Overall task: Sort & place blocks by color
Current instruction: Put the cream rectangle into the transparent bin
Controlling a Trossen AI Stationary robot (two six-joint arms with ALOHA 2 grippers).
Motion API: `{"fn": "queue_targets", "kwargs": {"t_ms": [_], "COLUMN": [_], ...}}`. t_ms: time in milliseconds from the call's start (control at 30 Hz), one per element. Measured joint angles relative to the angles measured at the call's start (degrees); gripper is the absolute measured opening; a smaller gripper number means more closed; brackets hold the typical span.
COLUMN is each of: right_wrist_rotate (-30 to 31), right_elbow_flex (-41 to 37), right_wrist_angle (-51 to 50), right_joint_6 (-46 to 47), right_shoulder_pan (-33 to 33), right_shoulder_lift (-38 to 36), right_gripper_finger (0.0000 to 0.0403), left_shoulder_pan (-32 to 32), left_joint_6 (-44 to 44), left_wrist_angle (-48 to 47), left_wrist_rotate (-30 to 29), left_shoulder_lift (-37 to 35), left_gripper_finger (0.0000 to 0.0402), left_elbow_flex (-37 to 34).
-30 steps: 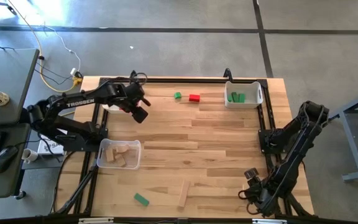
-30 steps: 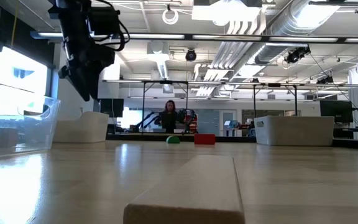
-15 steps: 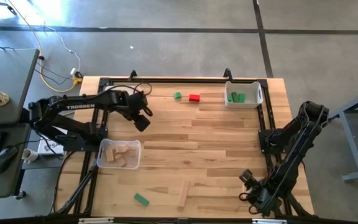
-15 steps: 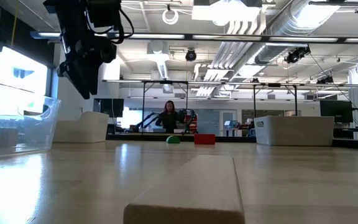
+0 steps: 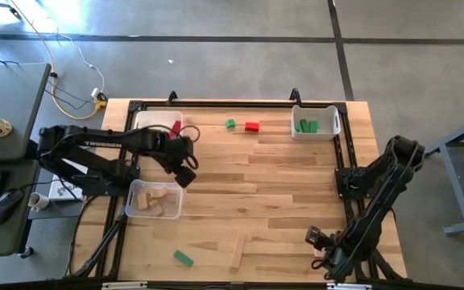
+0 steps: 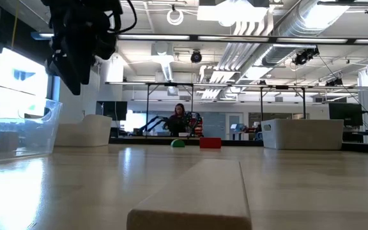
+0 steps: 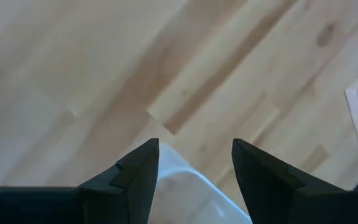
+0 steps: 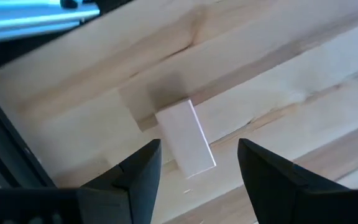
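My left gripper [image 5: 185,175] [image 7: 194,155] hangs open and empty over bare table, between a white bin [image 5: 147,121] holding a red block [image 5: 175,127] and a clear bin [image 5: 153,211] of plain wood blocks. My right gripper [image 5: 314,236] [image 8: 197,158] stands open at the near right, pointing down over a plain light block [image 8: 185,144] that lies flat on the table, clear of the fingers. Loose on the table are a green block [image 5: 229,124], a red block [image 5: 252,126], a green block [image 5: 184,258] and a plain wooden bar [image 5: 238,250].
A white bin [image 5: 329,121] with green blocks stands at the far right corner. The clear bin's corner [image 7: 194,190] shows just below my left fingers. A black frame runs around the table edge [image 5: 345,173]. A person [image 6: 180,118] stands far behind the table.
My left gripper has swung from over the far-left white bin toward the near edge, up to the clear bin, turning as it went and staying open. The swing has uncovered the white bin and its red block. My right gripper has rolled about its own axis in place.
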Motion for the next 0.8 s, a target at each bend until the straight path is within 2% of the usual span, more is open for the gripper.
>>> {"fn": "queue_targets", "kwargs": {"t_ms": [267, 533, 800], "right_wrist_rotate": [0.0, 0.0, 0.0], "right_elbow_flex": [0.0, 0.0, 0.0], "right_wrist_angle": [0.1, 2.9, 2.8], "right_joint_6": [-10.1, -10.6, -12.8], "right_shoulder_pan": [0.0, 0.0, 0.0], "right_shoulder_lift": [0.8, 1.5, 7.1], "right_gripper_finger": [0.02, 0.02, 0.02], "left_shoulder_pan": [-8.3, -13.6, -16.5], "left_joint_6": [-6.5, -10.6, -12.5], "left_wrist_angle": [0.0, 0.0, 0.0], "left_wrist_rotate": [0.1, -0.3, -2.0], "left_shoulder_lift": [0.0, 0.0, 0.0], "left_gripper_finger": [0.0188, 0.0188, 0.0188], "left_elbow_flex": [0.0, 0.0, 0.0]}}
